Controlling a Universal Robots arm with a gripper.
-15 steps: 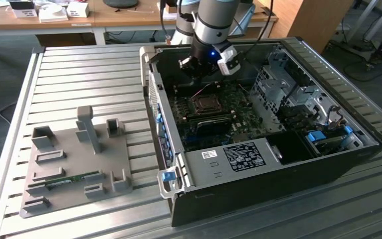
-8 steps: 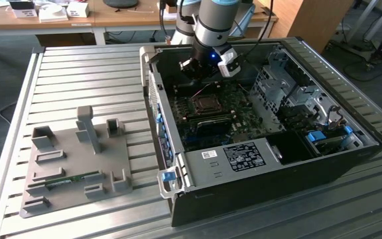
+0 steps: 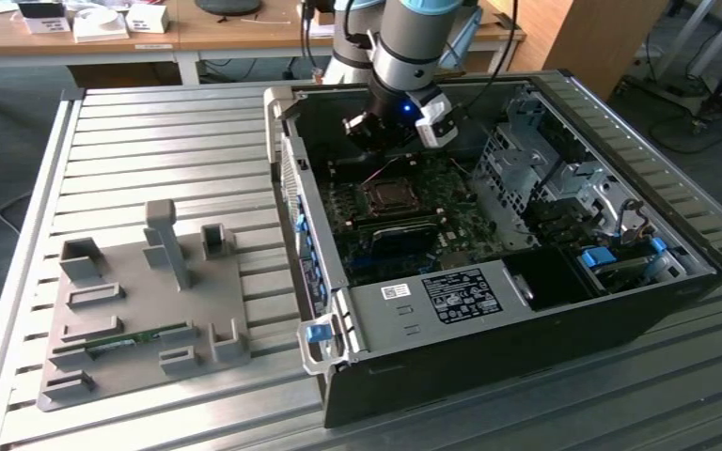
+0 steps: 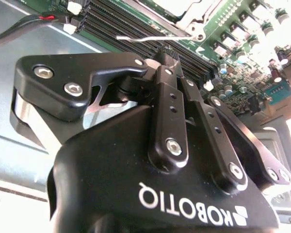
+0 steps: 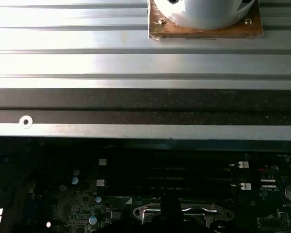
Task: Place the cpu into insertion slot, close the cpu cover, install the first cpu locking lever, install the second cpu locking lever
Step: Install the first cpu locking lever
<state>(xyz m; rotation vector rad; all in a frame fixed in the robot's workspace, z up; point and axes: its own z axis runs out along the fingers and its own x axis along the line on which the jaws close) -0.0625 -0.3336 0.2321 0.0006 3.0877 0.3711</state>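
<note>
1. Insertion slot is found on the motherboard of the open computer case, just below the tool.
2. The arm is held almost upright, with the tool angled down toward the board.
3. The cpu cover is judged shut, and the cpu cannot be made out.
4. A locking lever lies just beyond the tool's tips. It is best pressed down steadily and kept off the memory slots.
5. The tool's fingers are pressed together, pinching nothing.

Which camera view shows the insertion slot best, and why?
The exterior view: the whole square insertion slot shows on the motherboard, near the gripper. The second wrist view catches a bright corner of its rim; the first wrist view shows one dim edge.
</note>
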